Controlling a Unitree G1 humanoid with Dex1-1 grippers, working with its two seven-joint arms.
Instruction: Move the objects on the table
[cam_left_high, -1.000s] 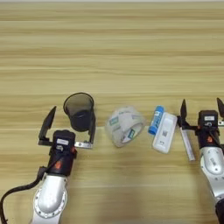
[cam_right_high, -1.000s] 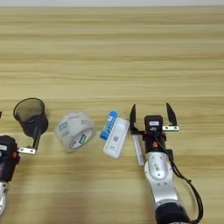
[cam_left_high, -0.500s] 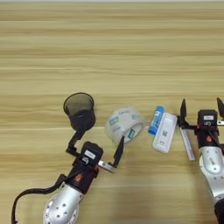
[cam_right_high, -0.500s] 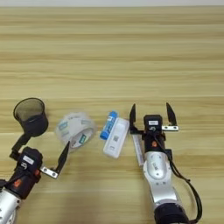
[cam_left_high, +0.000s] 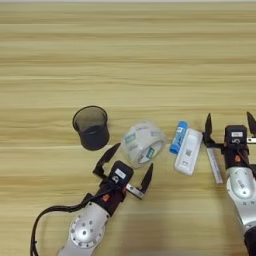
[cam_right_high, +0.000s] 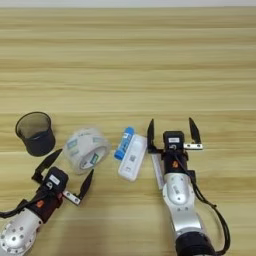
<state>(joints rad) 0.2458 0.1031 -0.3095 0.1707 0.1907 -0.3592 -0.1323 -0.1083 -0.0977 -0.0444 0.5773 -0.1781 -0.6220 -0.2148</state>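
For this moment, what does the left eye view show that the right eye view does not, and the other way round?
Only the left eye view: bare table left of the black mesh cup.

Only the right eye view: bare table right of the right end effector, shown whole with its arm; the left eye view crops its right finger.

Both: cup, tape roll, blue stick, white flat device, marker, and the open left end effector just below the tape.

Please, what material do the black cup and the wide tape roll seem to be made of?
The black cup looks like fine mesh, probably metal: its wall appears finely perforated and matte, though plastic cannot be excluded. The tape roll looks like clear glossy plastic film wound on a printed core, probably cardboard: light shines on its surface and green-and-white printing shows on the inner ring.
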